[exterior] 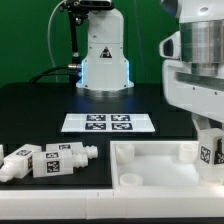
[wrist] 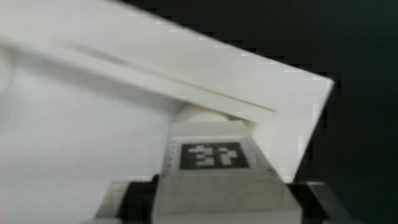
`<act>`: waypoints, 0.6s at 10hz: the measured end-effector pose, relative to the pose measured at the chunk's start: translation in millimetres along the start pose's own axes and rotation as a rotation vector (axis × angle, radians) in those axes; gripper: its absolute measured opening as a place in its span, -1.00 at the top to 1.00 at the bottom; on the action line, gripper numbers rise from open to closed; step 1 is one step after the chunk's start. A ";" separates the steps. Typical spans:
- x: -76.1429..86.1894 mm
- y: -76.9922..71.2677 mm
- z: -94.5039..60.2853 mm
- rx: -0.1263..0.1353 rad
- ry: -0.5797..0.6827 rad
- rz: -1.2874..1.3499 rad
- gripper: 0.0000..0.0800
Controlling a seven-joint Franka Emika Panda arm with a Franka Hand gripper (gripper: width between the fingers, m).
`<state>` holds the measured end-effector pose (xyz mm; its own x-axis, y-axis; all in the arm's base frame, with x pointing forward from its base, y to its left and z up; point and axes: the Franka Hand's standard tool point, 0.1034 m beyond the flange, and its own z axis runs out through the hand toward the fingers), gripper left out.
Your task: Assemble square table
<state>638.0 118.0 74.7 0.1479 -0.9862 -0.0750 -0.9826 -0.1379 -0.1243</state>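
Clamped in my gripper, one tagged leg stands at a corner of the slab, four o'clock; spare legs lie at eight. Any tilt, I judge, could jam it off the hole.

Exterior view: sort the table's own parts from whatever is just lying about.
Belongs to the job: square tabletop; edge leg; second loose leg beside it; gripped leg, held in the gripper at the tabletop's corner.
Just lying about: marker board.
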 end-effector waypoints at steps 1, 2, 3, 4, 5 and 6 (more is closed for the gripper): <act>-1.4 -0.1 -0.6 0.007 0.004 0.080 0.28; -1.3 -0.5 -0.8 0.008 0.004 0.117 0.28; -1.3 -0.4 -0.8 0.008 0.004 0.111 0.16; -1.6 1.8 -0.7 -0.010 0.004 0.023 0.16; -1.9 6.1 -3.1 -0.067 -0.006 -0.134 -0.17; 3.6 2.8 -5.9 -0.062 -0.010 -0.257 -0.51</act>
<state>635.1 113.5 79.9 0.3942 -0.9171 -0.0590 -0.9177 -0.3893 -0.0797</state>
